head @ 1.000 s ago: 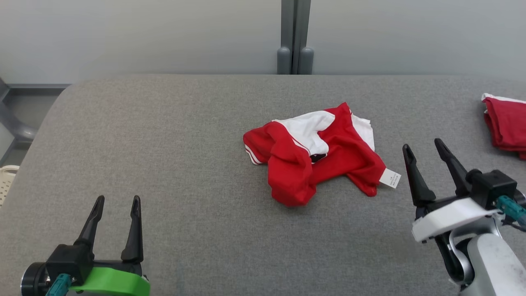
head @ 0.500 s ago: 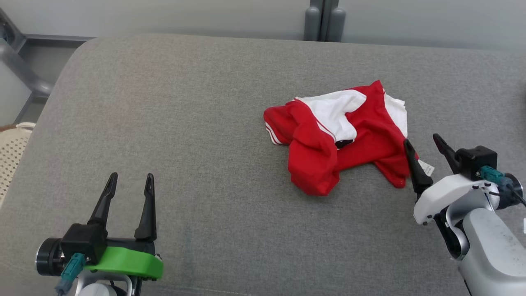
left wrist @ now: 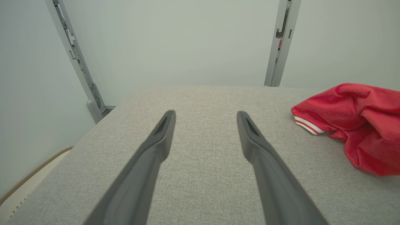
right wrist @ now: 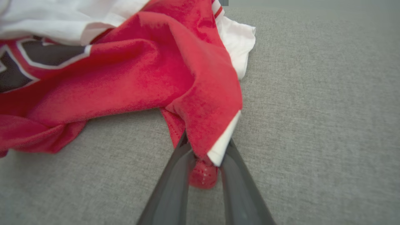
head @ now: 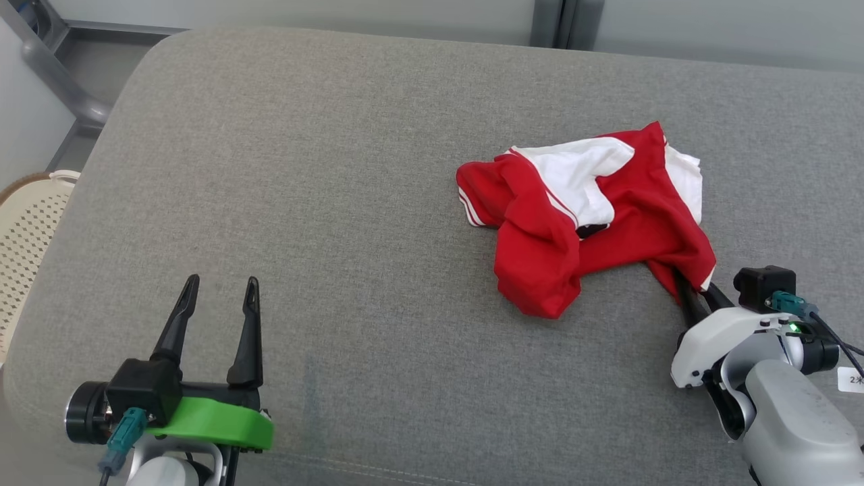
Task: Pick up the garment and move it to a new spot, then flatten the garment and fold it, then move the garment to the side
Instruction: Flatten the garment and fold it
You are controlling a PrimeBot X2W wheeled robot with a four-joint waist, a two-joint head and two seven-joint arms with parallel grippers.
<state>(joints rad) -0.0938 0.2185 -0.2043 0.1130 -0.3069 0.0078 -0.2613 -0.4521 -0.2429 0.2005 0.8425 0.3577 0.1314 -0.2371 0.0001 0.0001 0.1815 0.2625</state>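
A crumpled red and white garment (head: pixel 587 216) lies on the grey padded surface (head: pixel 337 202), right of centre. My right gripper (head: pixel 695 290) is shut on the garment's near right corner; in the right wrist view the red cloth and its white tag (right wrist: pixel 223 143) are pinched between the two fingers (right wrist: pixel 175 184). The right fingertips are hidden under the cloth. My left gripper (head: pixel 219 287) stands open at the lower left, well apart from the garment, with nothing between its fingers (left wrist: pixel 156 147). The left wrist view shows the garment's striped sleeve end (left wrist: pixel 312 125) off to the right.
A cream perforated basket (head: pixel 27 229) sits off the surface's left edge. Metal frame posts (head: pixel 563 23) rise behind the far edge, another post (left wrist: pixel 78 62) at the far left. Bare grey surface spreads between my two grippers.
The camera has tilted down and shifted. My right gripper has moved forward to the garment's near corner and shut on it, covering the tag. The left gripper stays open.
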